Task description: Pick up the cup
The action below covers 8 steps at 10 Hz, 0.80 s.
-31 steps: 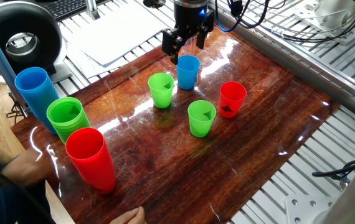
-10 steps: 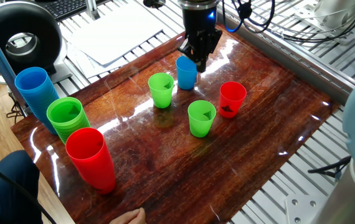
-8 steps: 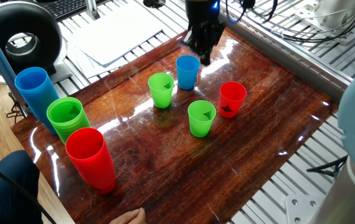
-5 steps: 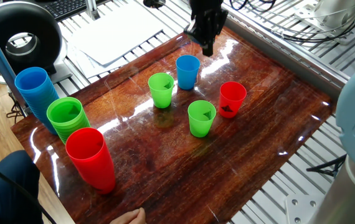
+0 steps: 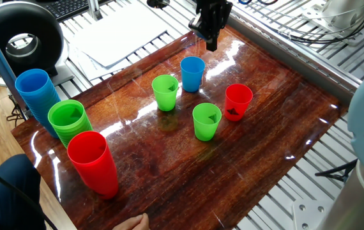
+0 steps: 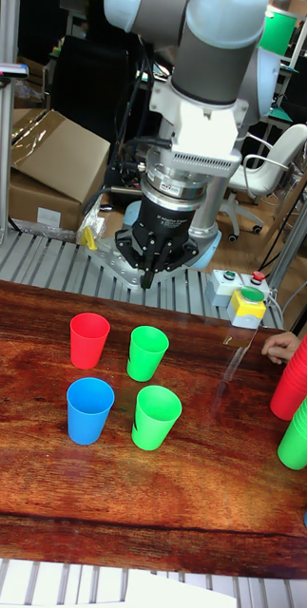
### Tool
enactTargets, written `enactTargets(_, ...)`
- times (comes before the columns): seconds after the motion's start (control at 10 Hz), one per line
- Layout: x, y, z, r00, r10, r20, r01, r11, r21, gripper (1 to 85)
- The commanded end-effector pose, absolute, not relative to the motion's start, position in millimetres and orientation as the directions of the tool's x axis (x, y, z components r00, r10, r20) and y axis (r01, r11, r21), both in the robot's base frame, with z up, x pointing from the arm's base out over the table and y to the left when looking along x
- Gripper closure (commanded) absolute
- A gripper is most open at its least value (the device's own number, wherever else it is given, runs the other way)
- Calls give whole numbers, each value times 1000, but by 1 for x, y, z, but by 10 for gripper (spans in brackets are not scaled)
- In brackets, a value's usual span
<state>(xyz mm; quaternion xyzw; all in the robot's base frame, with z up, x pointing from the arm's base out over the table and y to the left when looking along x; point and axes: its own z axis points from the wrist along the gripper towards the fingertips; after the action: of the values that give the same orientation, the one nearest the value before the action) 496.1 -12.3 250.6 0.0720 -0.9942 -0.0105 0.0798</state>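
Observation:
The cup [image 5: 206, 121] is a small bright-green cup with a dark fleck on its inner wall. It stands upright on the wooden board, in front of the small red cup [image 5: 238, 101]. In the tall fixed view the cup [image 6: 147, 351] is just right of the red one. My gripper [image 5: 211, 39] hangs in the air above the board's far edge, beyond the small blue cup [image 5: 192, 73] and well apart from the cup. In the tall fixed view my gripper [image 6: 151, 275] has its fingertips together and nothing between them.
A small green cup [image 5: 165, 92] stands left of the blue one. Tall stacks of blue [image 5: 36, 92], green [image 5: 69, 121] and red [image 5: 94, 161] cups line the board's left side. A person's hand [image 5: 131, 222] rests at the front edge. Metal rails surround the board [image 5: 278, 121].
My gripper has risen and drawn back from just above the blue cup toward the board's far edge. No cup has moved.

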Motion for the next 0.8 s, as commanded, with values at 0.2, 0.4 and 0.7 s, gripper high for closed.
enactTargets(0.2, 501, -8, 252, -979, -151, 134, -146, 988, 47, 843)
enactTargets(0.4, 505, -29, 252, -979, -157, 129, -162, 986, -31, 843)
enactTargets(0.7, 506, -2, 252, -986, -122, 112, -115, 991, 67, 843)
